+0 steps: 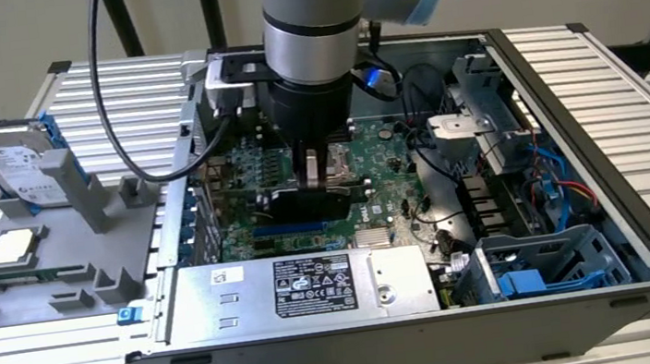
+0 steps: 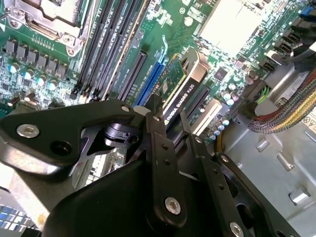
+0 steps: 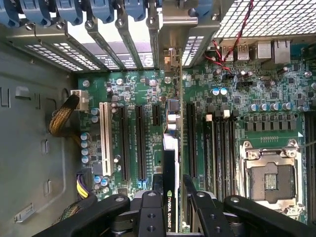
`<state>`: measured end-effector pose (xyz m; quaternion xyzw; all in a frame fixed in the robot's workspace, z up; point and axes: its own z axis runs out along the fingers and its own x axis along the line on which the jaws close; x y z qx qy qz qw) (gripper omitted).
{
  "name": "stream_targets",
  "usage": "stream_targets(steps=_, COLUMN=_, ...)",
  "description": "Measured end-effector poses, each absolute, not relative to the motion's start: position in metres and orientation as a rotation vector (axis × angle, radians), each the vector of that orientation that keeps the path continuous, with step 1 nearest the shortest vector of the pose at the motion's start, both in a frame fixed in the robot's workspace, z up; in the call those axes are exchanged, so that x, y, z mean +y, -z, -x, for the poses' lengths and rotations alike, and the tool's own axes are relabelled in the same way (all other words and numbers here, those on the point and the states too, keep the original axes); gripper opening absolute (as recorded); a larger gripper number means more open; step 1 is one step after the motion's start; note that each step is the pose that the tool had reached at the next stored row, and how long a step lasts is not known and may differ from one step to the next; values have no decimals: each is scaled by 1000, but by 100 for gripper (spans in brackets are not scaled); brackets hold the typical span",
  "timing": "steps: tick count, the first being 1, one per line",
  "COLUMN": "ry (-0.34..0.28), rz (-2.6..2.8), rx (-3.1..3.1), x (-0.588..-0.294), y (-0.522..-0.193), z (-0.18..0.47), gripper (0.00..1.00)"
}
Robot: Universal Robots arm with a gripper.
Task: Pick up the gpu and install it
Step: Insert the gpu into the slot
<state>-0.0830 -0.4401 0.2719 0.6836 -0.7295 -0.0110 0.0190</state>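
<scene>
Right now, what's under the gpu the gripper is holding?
The gripper holds the gpu on edge over the green motherboard, among its long black expansion slots. The card's own body hides the slot right beneath it.

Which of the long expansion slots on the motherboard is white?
The white slot nearest the bare metal case wall in the first wrist view; the other long slots are black, except for a blue one.

arm (image 1: 311,44) reaches into open computer case (image 1: 587,289); fingers (image 1: 320,166) grip gpu (image 1: 306,205) upright over motherboard (image 1: 395,194).
</scene>
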Motion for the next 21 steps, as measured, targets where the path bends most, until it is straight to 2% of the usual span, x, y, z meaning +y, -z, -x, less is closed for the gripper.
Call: stream_targets(steps=21, ry=31, rz=-2124, rx=-2266, x=-439, y=-261, z=88, gripper=0)
